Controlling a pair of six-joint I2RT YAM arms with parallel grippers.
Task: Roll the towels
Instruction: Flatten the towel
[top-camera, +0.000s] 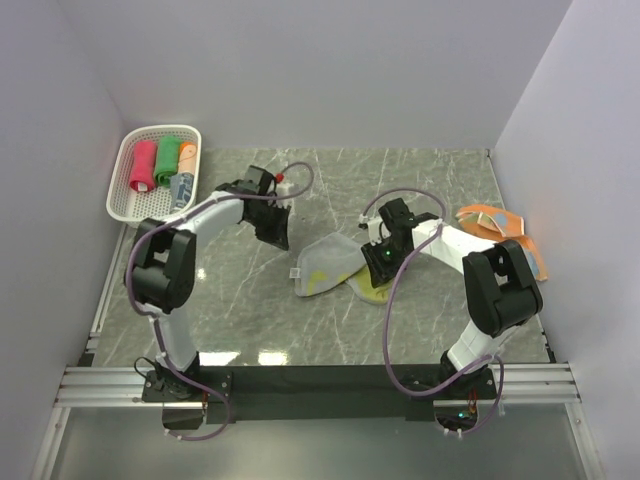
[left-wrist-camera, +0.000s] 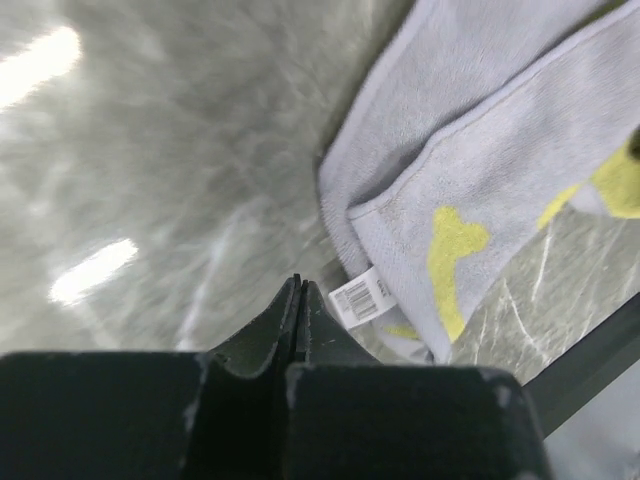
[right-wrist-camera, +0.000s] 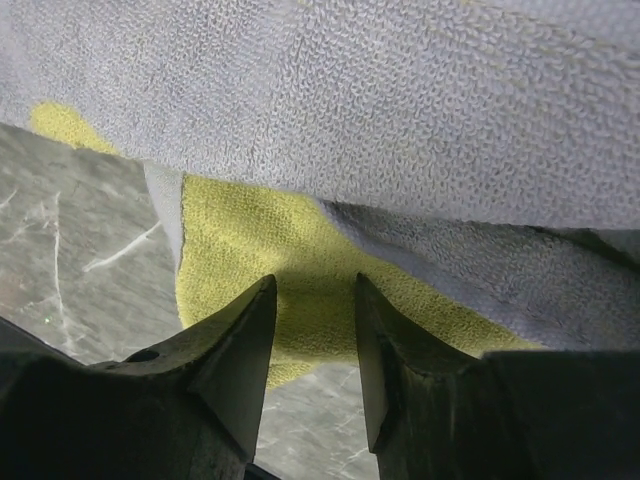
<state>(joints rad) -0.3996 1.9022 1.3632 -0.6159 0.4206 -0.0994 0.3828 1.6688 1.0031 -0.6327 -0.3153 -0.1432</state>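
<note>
A grey towel with yellow marks (top-camera: 325, 262) lies loosely folded in the middle of the table. In the left wrist view the towel (left-wrist-camera: 480, 170) shows its white label (left-wrist-camera: 360, 298) just right of my left gripper (left-wrist-camera: 297, 287). That gripper (top-camera: 276, 226) is shut with nothing between its fingers, just left of the cloth. My right gripper (top-camera: 378, 262) is at the towel's right end. Its jaws stand open, with the tips (right-wrist-camera: 315, 285) at the towel's yellow edge (right-wrist-camera: 250, 240). An orange towel with light-blue marks (top-camera: 497, 224) lies crumpled at the far right.
A white perforated basket (top-camera: 125, 200) stands at the back left. It holds pink (top-camera: 144, 165), green (top-camera: 166, 160), orange (top-camera: 188, 155) and grey-blue (top-camera: 181, 186) rolls. White walls close in the table on three sides. The arm bases sit on the black rail at the near edge.
</note>
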